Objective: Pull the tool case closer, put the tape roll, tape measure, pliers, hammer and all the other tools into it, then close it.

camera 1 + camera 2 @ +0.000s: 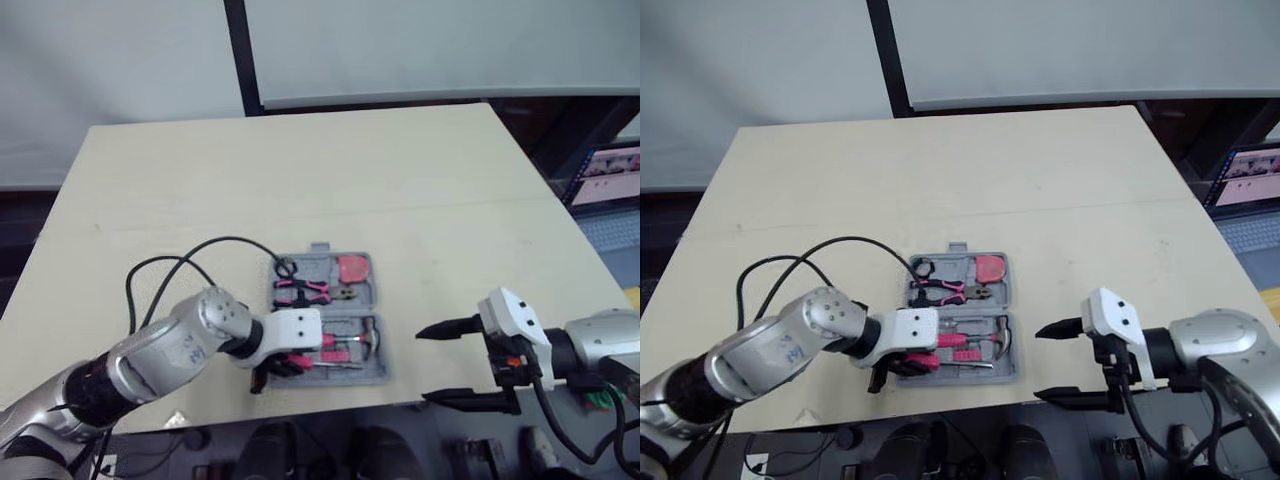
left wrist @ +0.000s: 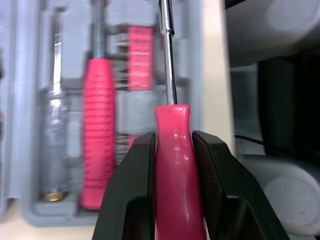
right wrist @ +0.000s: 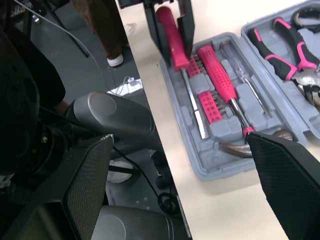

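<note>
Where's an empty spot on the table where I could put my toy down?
The biggest bare patch is the far half of the table, beyond the tool case. There's a smaller gap between the case and the open right gripper. It's crowded at the case's near left corner, where the left gripper holds the screwdriver.

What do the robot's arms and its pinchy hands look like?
The left arm and right arm are shiny silver-grey tubes with black joints. Each wrist carries a white boxy block. The left gripper and right gripper each have two black pointed fingers. A thin black cable loops off the left arm.
</note>
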